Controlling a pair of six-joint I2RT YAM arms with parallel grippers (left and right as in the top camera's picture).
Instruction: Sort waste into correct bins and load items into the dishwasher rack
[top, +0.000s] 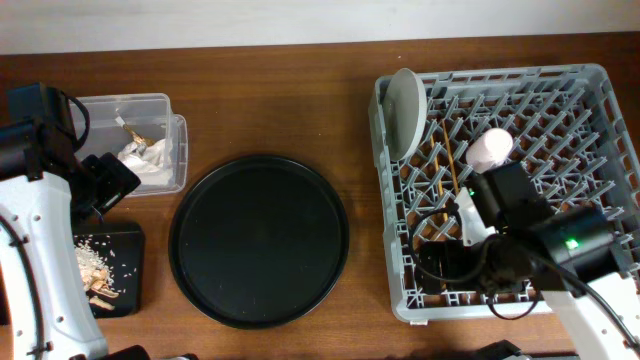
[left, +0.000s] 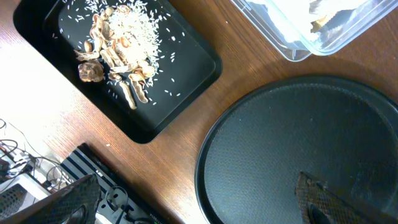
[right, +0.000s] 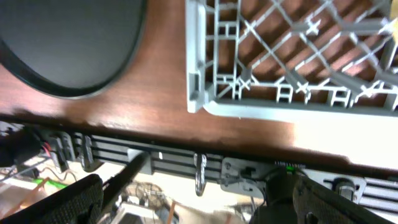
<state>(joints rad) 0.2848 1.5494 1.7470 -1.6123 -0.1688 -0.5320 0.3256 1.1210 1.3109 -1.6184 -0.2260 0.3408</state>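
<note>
My right claw (right: 199, 194) gapes empty above the big grey pegged plastic crate's (right: 267, 109) near rim.

Wears smooth white plastic shells on the long links of the left arm (top: 30, 270) and right arm (top: 600, 335). Carries chunky matte-black joint housings (top: 45, 135) at elbows and wrists. Trails thin black cables (top: 84, 115) in loops beside the joints. Glows with one small green light (top: 572, 243) on the right arm's dark housing. Ends in black fingers (left: 323, 199) with a fine woven, diamond-patterned texture.
</note>
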